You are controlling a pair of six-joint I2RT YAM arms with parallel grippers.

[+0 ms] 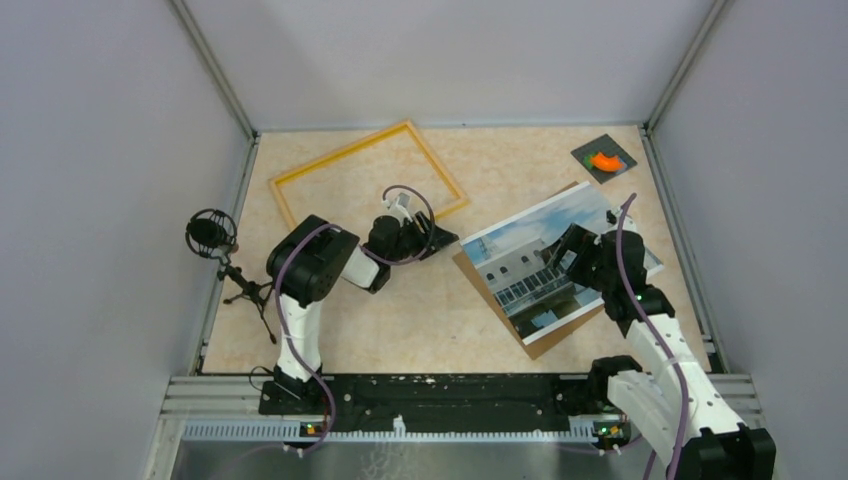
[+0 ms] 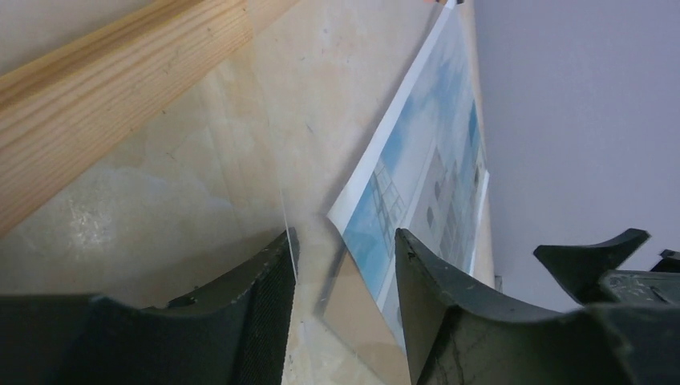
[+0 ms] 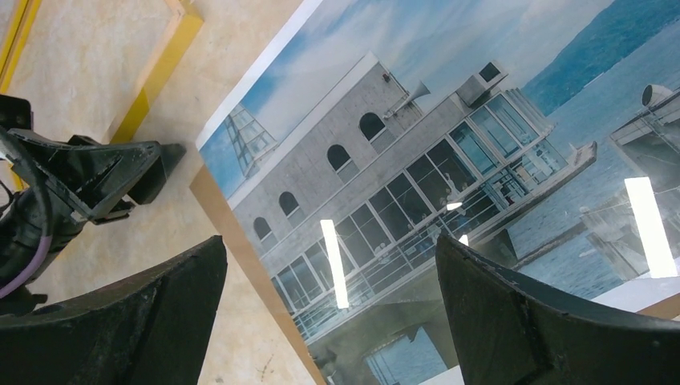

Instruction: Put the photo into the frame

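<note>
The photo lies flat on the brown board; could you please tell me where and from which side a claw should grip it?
Take the photo by its white-bordered edge facing the frame, coming in low from that side. It is a thin sheet lying flat on the board, so a pinch from above finds nothing; there the board seems not to stick out.

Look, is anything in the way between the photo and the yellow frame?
Yes. The left tool sits low over the table in the gap between the photo and the frame, near the frame's closest corner. Nothing else visible blocks the way.
</note>
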